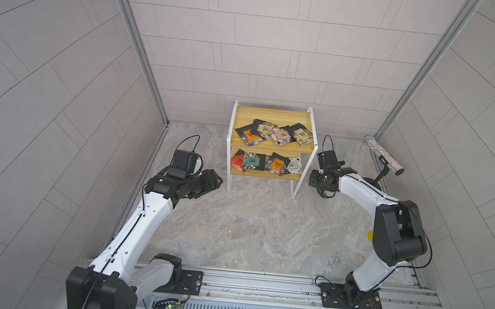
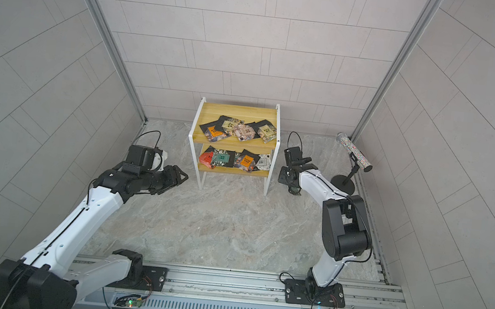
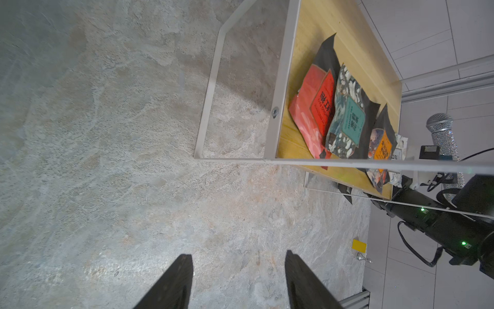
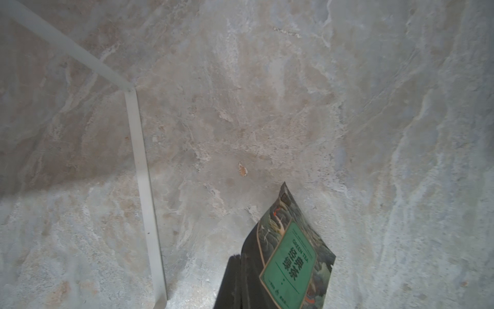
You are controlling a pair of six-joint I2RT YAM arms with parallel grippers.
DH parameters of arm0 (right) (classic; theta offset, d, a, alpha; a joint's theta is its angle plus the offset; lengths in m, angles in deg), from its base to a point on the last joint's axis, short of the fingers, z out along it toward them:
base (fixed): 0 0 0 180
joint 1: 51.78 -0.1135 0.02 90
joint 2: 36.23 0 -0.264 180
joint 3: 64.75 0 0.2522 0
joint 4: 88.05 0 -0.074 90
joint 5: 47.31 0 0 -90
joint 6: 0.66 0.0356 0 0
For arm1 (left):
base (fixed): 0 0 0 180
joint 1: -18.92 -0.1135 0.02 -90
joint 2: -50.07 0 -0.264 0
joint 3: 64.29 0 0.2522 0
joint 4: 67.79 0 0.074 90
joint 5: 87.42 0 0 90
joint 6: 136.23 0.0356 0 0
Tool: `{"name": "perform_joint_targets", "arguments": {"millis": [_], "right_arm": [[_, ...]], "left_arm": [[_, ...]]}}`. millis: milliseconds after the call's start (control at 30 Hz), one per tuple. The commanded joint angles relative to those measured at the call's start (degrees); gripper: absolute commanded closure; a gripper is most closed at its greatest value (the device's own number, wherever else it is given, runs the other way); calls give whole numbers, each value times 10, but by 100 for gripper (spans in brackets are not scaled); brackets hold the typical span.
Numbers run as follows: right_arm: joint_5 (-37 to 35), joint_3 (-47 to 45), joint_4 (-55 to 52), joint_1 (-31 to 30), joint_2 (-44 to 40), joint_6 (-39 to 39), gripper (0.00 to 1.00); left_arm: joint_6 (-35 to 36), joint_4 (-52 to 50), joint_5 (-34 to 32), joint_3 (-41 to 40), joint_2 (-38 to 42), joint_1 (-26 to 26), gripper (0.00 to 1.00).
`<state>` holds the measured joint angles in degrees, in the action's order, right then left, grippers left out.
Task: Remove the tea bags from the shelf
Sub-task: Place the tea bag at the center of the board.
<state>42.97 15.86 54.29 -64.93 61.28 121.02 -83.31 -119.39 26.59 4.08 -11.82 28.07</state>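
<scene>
Two-tier yellowish wooden shelf (image 1: 271, 114) bore roughly four black-edged square tea bags (image 1: 279, 135) above, four below. Beside it, the right end effector (image 2: 294, 190) clamped one green-labelled sachet (image 4: 291, 256); the left end effector (image 3: 239, 258) stood half-open, empty.

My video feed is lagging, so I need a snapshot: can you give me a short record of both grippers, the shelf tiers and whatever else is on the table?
left gripper: open, empty, low beside the shelf
right gripper: shut on a green tea bag, held over the table beside the shelf
top tier: several tea bags, overlapping
lower tier: several more, with a red tea bag at the left arm's end
other: microphone on a stand, yellow block
task status: unfinished, both tiers loaded
</scene>
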Motion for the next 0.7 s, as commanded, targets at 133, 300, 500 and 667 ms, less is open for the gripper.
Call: {"name": "perform_joint_targets", "arguments": {"millis": [133,300,500,667], "right_arm": [[31,7,5,-4,-7,21,76],[36,12,-3,-3,-21,21,69],[34,13,-22,6,-56,17,69],[27,8,-49,10,-100,4,65]], "left_arm": [[3,11,4,2,-8,1,37],[4,10,6,3,-8,1,37],[3,10,9,8,-4,1,37],[6,2,5,18,-2,1,37]]}}
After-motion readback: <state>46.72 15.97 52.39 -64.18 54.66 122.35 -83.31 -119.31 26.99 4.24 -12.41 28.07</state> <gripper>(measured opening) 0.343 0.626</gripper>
